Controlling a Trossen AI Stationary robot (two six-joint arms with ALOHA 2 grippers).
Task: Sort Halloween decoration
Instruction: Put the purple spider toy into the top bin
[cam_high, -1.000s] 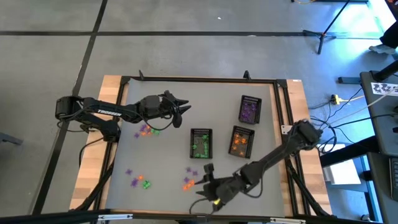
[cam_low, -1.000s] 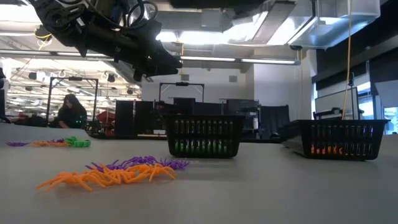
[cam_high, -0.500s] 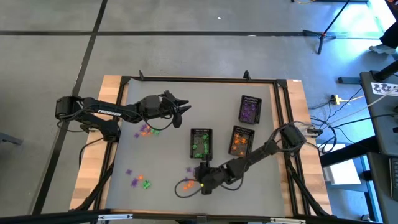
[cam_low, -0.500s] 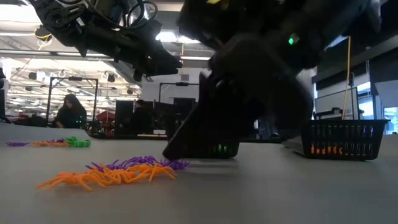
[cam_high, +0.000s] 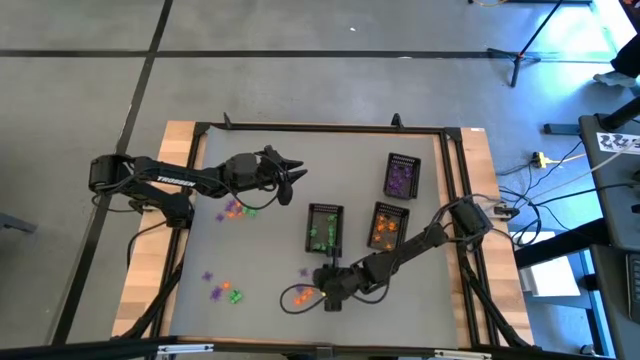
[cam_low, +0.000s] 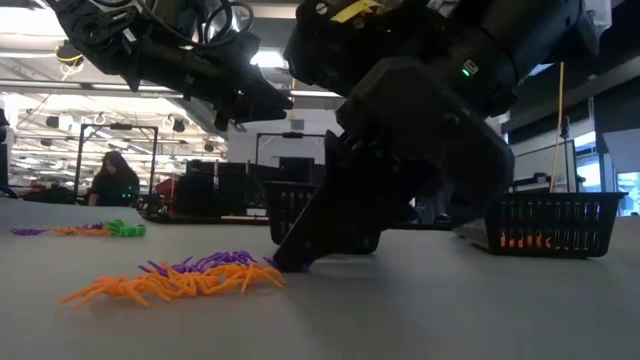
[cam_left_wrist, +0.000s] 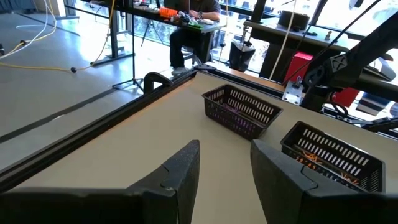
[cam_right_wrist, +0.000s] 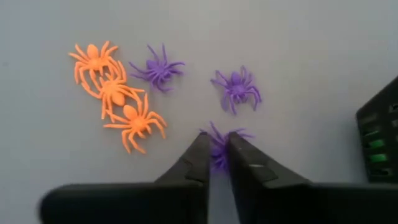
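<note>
The left hand (cam_high: 292, 176) hangs above the desk (cam_high: 270, 225) near its far left part, fingers partly open, holding nothing. Below it lies a loose heap of orange and green spiders (cam_high: 238, 209), and another small heap (cam_high: 224, 292) sits near the front left corner.

At the front middle, the right hand (cam_right_wrist: 217, 158) is down on the desk, its fingers nearly shut on a purple spider (cam_right_wrist: 221, 144). Three orange spiders (cam_right_wrist: 115, 95) and two more purple spiders (cam_right_wrist: 235, 87) lie just beside it.

Further right stand the green-filled basket (cam_high: 322, 230), the orange-filled basket (cam_high: 388, 226) and the purple-filled basket (cam_high: 401, 176).

The grip looks to be on the body, but the spider may still slip out on lifting. Tangled legs could also drag a neighbour along into the wrong basket.
</note>
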